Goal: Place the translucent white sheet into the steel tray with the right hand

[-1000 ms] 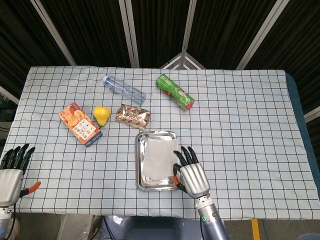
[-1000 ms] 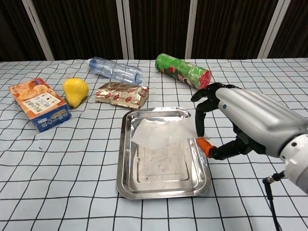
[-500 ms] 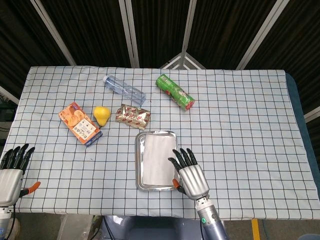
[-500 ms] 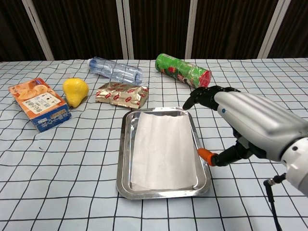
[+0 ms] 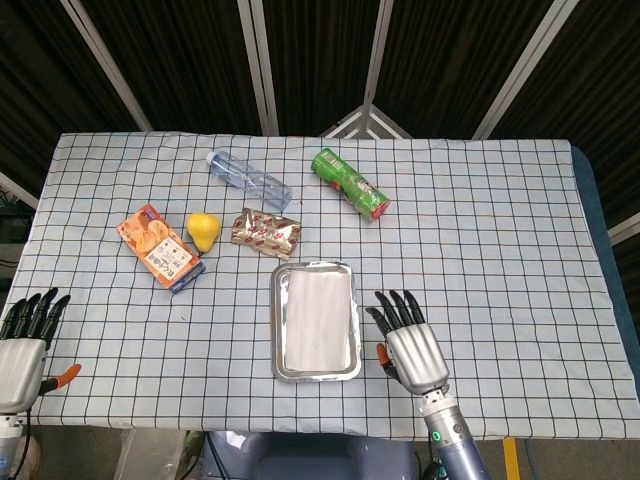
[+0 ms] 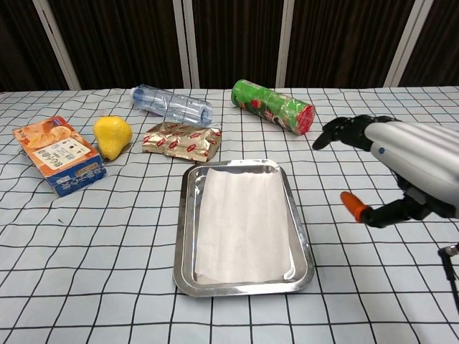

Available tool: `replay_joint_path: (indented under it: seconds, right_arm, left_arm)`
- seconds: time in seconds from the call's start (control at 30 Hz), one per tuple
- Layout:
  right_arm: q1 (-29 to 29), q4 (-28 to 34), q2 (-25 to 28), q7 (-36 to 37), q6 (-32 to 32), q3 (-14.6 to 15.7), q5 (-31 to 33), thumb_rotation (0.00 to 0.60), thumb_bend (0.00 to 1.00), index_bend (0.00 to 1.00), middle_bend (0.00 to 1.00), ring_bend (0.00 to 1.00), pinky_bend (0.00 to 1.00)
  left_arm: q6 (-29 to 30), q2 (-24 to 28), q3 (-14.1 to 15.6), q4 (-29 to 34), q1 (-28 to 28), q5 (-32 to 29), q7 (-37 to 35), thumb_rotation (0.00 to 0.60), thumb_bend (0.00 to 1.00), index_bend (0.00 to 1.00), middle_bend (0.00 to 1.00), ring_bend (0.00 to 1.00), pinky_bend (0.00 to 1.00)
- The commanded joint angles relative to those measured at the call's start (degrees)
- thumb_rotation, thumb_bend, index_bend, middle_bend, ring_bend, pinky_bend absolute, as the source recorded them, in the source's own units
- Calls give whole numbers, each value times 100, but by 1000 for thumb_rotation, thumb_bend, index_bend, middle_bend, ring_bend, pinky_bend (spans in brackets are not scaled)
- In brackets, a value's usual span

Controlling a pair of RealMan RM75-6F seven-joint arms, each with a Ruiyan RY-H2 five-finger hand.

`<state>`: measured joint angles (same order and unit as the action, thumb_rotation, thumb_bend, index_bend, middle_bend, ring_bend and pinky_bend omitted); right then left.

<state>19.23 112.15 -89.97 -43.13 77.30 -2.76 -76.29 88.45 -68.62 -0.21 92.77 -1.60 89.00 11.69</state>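
While the big bench [image 5: 500,230] wears a white cloth with dark squares, the tray [image 5: 277,330] sits near its front edge, in the middle. The tray is shiny steel with a raised rim. The sheet [image 5: 316,320] lies flat inside the tray and covers most of its floor. It is thin and milky white.

The right robot hand [image 5: 408,342] is just to the right of the tray and does not touch it. Its fingers [image 6: 343,130] are spread apart and it grasps nothing. Its thumb has an orange tip. The left robot hand [image 5: 24,338] is at the front left corner of the bench, well apart from everything. Its fingers point toward the back of the bench and are apart, and it grasps nothing too.

Behind the tray lies a clear bottle [image 5: 249,181] on its side. To the right of the bottle lies a green can [image 5: 349,183], also on its side, with a red end. An orange box [image 5: 160,247] lies to the left. A gold and red packet [image 5: 266,233] lies just behind the tray. Between the box and the packet sits a yellow pear [image 5: 203,231].
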Motion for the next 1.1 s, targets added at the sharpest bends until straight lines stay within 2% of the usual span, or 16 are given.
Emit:
replay_joint_path:
  seconds: [0.03,0.2,0.47,0.73,1.1]
  right_arm:
    - [38,129,268,147,-230,11,189,600,865,162,91,0,0]
    - [374,233,394,105,-744,-178,472,600,960,159,91,0,0]
    - [934,188,183,-624,-1220,-414,1208,600,968,162,91,0,0]
    - [1220,103,-47,-964,-1390,-287,1713,600,968,217,91,0,0]
    - [1796,-269,-523,-1402,-1693,-236,2811,600,969,242,91,0,0]
  left_arm:
    - [-12,-4,3,4,0,-13,34,600,105,0,0,0,0]
    - [-49,-10,13,28,-1,-45,168,600,105,0,0,0,0]
    - [-98,47,-24,67,-2,-171,121,600,105,0,0,0,0]
    - [-184,79,-15,96,-17,-247,206,600,105,0,0,0,0]
    - [-265,155,-50,194,-13,-444,270,600,105,0,0,0,0]
